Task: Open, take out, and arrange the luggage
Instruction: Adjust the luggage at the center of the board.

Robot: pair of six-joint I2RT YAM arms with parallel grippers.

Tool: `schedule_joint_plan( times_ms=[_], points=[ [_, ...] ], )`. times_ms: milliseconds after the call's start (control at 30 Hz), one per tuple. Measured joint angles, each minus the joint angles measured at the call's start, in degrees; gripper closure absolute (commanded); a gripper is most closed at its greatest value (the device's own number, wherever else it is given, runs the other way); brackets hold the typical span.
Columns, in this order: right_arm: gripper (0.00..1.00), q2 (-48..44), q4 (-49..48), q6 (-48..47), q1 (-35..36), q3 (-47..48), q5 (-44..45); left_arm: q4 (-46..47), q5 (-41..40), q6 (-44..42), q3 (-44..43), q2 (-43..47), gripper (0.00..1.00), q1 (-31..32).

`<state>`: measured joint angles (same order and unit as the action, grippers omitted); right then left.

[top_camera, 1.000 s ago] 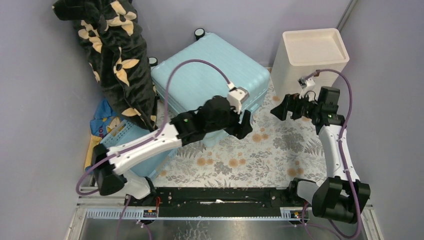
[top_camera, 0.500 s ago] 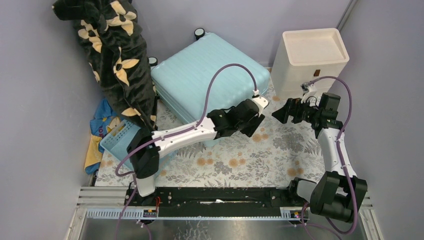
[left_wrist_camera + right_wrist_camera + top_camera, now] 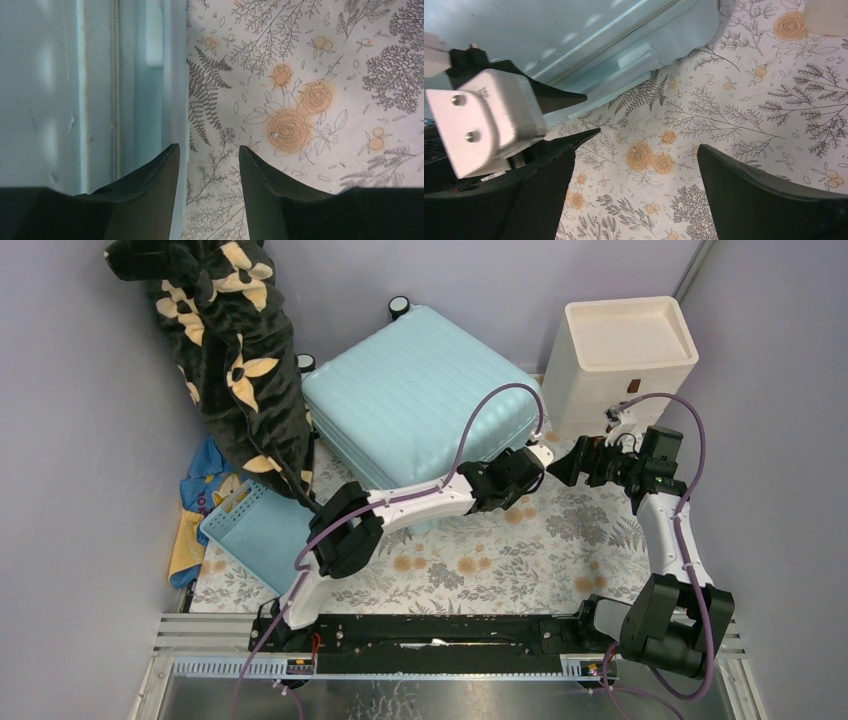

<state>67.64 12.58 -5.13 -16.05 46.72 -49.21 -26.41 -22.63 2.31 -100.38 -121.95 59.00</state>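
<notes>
The closed pale aqua ribbed hard-shell suitcase [image 3: 420, 390] lies flat on the white floral-printed mat [image 3: 500, 560], long axis diagonal with its wheels toward the back-left, while the left gripper [image 3: 207, 147] stands narrowly parted at its near-right edge and the right gripper [image 3: 636, 150] gapes wide, both empty.

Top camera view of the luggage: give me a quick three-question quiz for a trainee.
1. True or false: the luggage lies closed on the floral mat.
2. What does the right pincer hold? A: nothing, B: a strap, C: a basket.
3. Which pincer is at the luggage's side seam?
Key: 1 true; 2 A; 3 the left pincer, with its jaws apart.
</notes>
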Motion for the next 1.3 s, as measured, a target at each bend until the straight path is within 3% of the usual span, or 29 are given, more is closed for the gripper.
schedule_joint_plan(
  times_ms=[300,867,1167,1233,1300],
  points=[
    [0.0,0.9,0.0,-0.1,-0.3,0.0,0.0,-0.2,-0.3,-1.2,-2.7,-3.1,0.44,-0.5],
    [0.0,2.8,0.5,-0.4,-0.6,0.0,0.0,-0.6,-6.1,-2.5,-2.8,-0.4,0.43,-0.5],
    [0.0,2.8,0.5,-0.6,-1.1,0.2,-0.1,-1.2,-4.1,-3.5,-3.0,-4.5,0.66,-1.8],
    [0.0,2.8,0.6,-0.6,-1.2,0.2,-0.2,-1.2,-4.0,-3.9,-3.0,-4.8,0.79,-1.9],
    [0.0,2.8,0.6,-0.6,-1.2,0.3,-0.3,-1.4,-3.4,-4.4,-3.1,-4.7,0.99,-2.2]
  ],
)
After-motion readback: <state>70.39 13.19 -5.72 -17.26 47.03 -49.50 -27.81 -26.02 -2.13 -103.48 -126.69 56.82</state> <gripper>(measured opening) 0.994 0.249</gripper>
